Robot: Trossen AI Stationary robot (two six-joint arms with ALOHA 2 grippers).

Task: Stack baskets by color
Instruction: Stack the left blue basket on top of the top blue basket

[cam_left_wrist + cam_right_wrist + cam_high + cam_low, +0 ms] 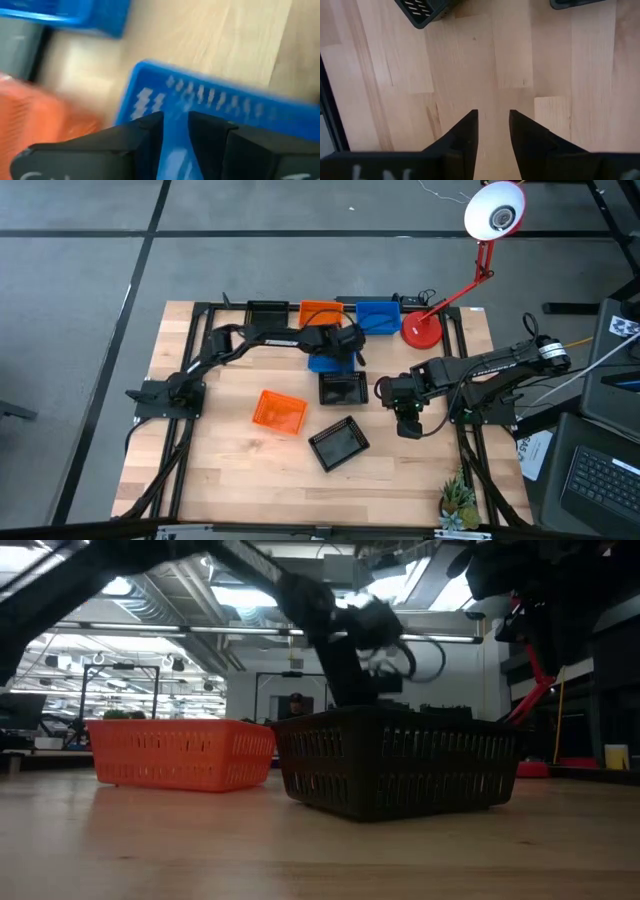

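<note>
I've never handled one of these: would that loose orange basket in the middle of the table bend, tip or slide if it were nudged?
The orange basket looks like thin slotted plastic, so probably light and slightly flexible. It is shallow and wide, so tipping seems unlikely. On the smooth wooden table it would likely slide.

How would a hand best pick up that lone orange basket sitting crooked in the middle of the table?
Probably from above, pinching one long wall of the orange basket. It sits open side up and skewed, so the fingers should turn to match, one inside the rim, one outside.
</note>
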